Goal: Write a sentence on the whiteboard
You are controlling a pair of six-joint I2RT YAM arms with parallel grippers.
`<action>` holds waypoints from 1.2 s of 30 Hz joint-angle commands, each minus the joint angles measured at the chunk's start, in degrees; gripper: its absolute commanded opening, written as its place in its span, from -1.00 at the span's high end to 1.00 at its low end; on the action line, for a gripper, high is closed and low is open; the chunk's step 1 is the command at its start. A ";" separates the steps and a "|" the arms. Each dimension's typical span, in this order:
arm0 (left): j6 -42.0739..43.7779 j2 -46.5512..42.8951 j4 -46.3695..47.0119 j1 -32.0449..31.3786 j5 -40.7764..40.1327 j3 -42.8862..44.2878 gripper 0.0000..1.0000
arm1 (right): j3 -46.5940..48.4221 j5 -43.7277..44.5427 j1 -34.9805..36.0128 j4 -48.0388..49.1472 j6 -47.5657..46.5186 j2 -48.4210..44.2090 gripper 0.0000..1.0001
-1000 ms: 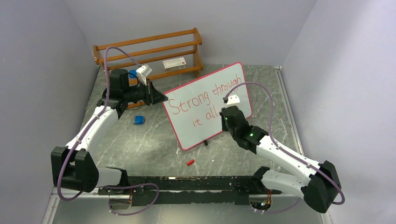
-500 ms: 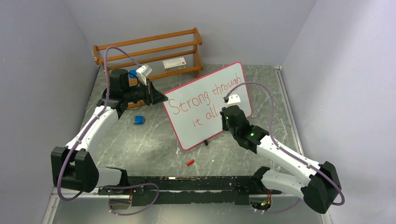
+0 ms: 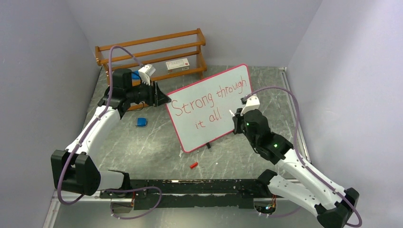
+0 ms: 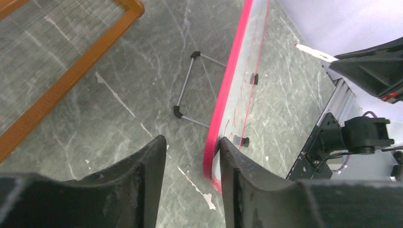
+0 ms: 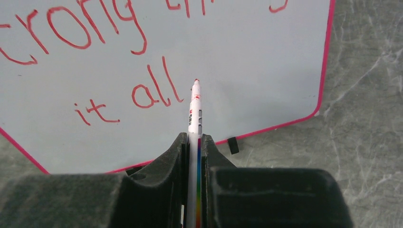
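The large white whiteboard with a thin pink-red rim [image 3: 209,107] stands propped at a slant in the middle of the grey marbled counter [image 3: 142,147], in front of the wooden slatted rack [image 3: 152,47]. The red handwritten sentence [image 3: 209,100], "Strong through it all", already fills its two lines.

Your left gripper [image 4: 192,145] has its jaws spread around the board's left edge. The pink rim sits close to one finger and clear of the other, so nothing is clamped there. Your right gripper [image 5: 192,142] has its jaws pressed together on the white marker with a red tip [image 5: 195,109]. The tip points at the bare patch just right of "all" and is held off the surface.

The writing looks finished, so the danger now is in backing away. With the edge unclamped, the board rests only on its small feet and the thin wire stand [image 4: 190,85] behind it. If a left jaw brushes the rim, the board could skid or fold flat. If the right arm drifts forward, the uncapped tip would streak the lettering. The small red piece [image 3: 193,165] near the front is probably the cap, and it lies well away from the marker.
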 commanded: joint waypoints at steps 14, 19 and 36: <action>2.21 -16.16 -21.18 -3.09 -19.00 6.66 -0.59 | 4.50 2.09 -0.37 -7.77 -1.81 -13.31 1.00; -0.95 -23.32 -23.87 -9.24 -23.25 -0.31 -0.69 | 2.59 3.51 -0.34 -6.44 -2.88 -18.81 1.00; -18.01 -27.73 -18.31 -44.97 -44.22 -19.49 -0.64 | 0.21 4.26 -0.33 -4.90 -2.49 -22.67 1.00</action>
